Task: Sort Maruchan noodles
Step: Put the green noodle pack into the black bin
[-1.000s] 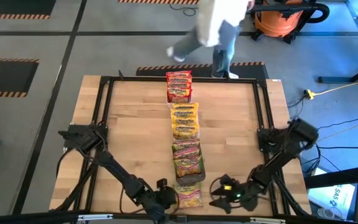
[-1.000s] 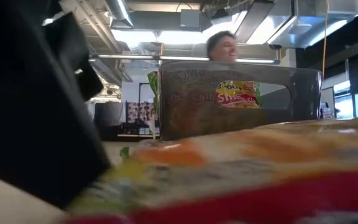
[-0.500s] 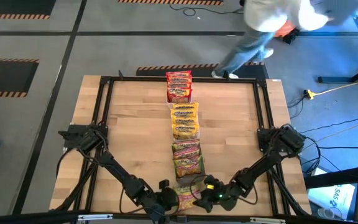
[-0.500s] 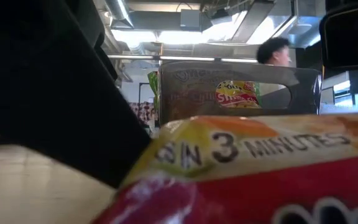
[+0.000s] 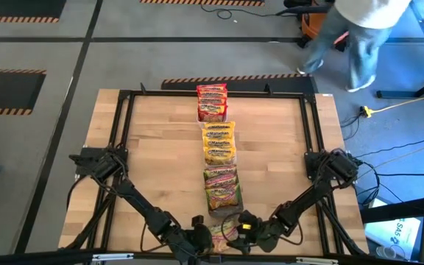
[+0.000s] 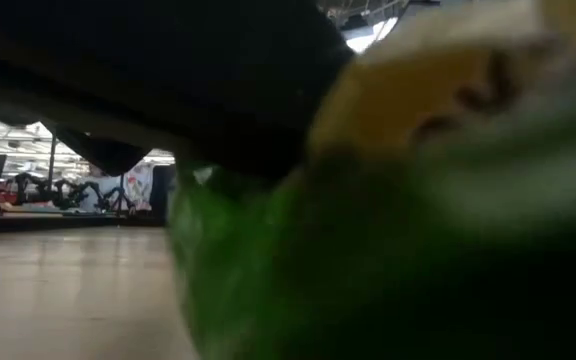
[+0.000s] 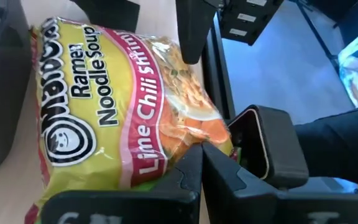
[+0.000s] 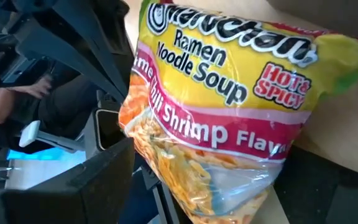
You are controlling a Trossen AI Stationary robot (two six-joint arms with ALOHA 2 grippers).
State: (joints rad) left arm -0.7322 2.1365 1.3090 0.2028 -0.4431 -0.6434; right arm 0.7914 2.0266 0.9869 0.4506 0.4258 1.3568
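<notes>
A green-and-yellow Maruchan packet with a pink band [image 7: 117, 106] is at the table's near edge, between my two grippers [image 5: 219, 235]. It fills the right wrist view [image 8: 222, 106] and is a green blur in the low view [image 6: 368, 250]. My left gripper [image 5: 199, 237] is shut at the packet's left end. My right gripper [image 5: 238, 230] is open at its right end, one finger on either side [image 7: 191, 31]; I cannot tell whether they touch. Red [image 5: 212, 103], yellow [image 5: 218, 142] and green-and-pink [image 5: 223, 188] packets lie in a column up the table's middle. My left gripper holds the packet by its end edge [image 7: 213, 146], pinched between the two fingers, which come level from the table's left. The fingers themselves hide most of the place of contact. The packet reaches away from them toward my right gripper, its printed face up.
A black frame [image 5: 124, 147] runs around the wooden table. A small dark part of my left gripper juts toward the column. A person [image 5: 352, 29] walks on the floor beyond the far right corner. Bare wood lies left and right of the column.
My right gripper has gone toward the table's left, from right of the packet up to its right end. The packet has come up off the table and closer to the low camera. The person has walked from the far edge's middle toward the right.
</notes>
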